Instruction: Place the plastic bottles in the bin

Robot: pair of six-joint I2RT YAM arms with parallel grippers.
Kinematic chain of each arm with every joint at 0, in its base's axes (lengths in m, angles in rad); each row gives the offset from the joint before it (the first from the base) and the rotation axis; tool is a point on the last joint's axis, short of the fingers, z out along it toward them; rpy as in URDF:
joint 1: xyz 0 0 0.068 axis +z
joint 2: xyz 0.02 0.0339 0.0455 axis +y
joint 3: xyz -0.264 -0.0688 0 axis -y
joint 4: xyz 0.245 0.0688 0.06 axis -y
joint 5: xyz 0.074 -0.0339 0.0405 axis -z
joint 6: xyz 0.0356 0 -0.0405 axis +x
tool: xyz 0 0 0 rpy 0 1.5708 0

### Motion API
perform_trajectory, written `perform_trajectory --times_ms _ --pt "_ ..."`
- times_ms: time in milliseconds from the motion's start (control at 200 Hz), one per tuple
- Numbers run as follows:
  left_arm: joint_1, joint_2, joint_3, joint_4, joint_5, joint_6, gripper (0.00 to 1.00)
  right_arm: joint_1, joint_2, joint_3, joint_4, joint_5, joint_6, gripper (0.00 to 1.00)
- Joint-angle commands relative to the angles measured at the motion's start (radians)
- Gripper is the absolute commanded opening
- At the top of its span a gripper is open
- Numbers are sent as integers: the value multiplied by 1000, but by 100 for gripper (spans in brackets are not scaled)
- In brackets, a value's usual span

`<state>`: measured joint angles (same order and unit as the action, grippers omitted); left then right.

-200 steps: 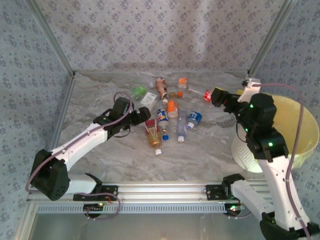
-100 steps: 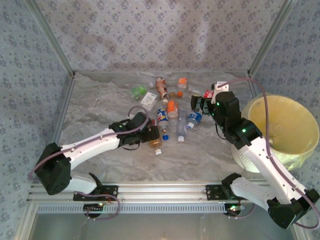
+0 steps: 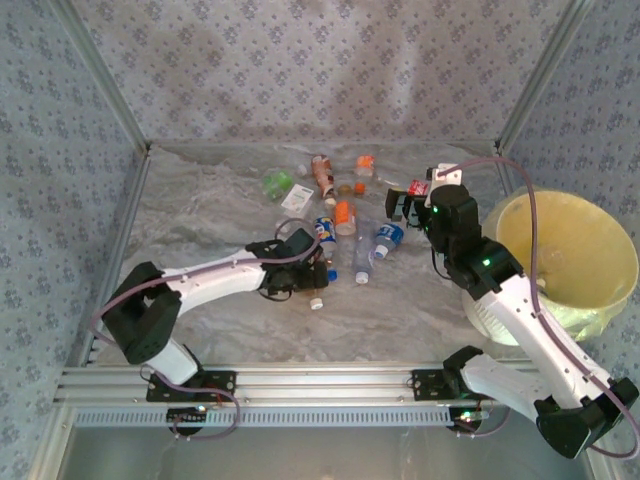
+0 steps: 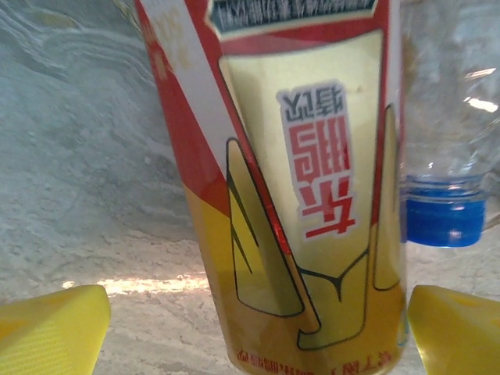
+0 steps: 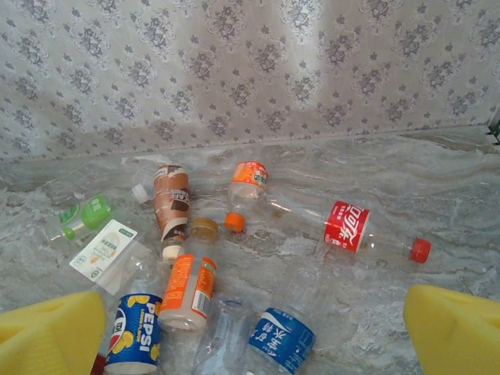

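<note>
Several plastic bottles lie in a loose cluster on the marble table top. My left gripper [image 3: 308,272] is open, its yellow fingers on either side of a red-and-yellow labelled bottle [image 4: 305,195] with a gap on each side. My right gripper [image 3: 402,208] is open and holds nothing, hovering above a blue-labelled water bottle [image 5: 281,340] and a red Coca-Cola bottle [image 5: 346,225]. Beneath it also lie a Pepsi bottle [image 5: 133,332] and an orange-labelled bottle [image 5: 187,291]. The bin [image 3: 520,205], white with a pale yellow liner, stands at the right behind the right arm.
A brown-labelled bottle [image 5: 171,205], a green-labelled one [image 5: 86,215] and a loose orange cap [image 5: 234,223] lie farther back. A clear bottle with a blue cap [image 4: 444,215] lies right beside the left gripper. Patterned walls and metal frame posts [image 3: 100,90] enclose the table.
My left arm has reached right and lowered its gripper around the red-and-yellow bottle. My right arm moved a little left and down above the bottles, then held still.
</note>
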<state>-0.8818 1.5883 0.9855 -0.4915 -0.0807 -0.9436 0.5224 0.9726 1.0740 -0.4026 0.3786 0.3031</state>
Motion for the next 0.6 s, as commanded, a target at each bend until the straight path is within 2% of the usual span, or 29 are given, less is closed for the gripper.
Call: perform_trajectory --times_ms 0,285,390,500,595 --pt "-9 41 41 -3 37 39 98 7 -6 -7 -4 20 16 100" --pt "-9 74 38 -21 14 51 93 6 12 -7 -4 16 19 100" --pt "-4 92 39 -16 16 63 84 7 21 -8 2 13 19 100" --pt "4 93 40 -18 29 69 69 7 32 -8 6 -10 19 100" --pt "4 43 17 7 18 92 66 6 47 -14 24 -65 15 100"
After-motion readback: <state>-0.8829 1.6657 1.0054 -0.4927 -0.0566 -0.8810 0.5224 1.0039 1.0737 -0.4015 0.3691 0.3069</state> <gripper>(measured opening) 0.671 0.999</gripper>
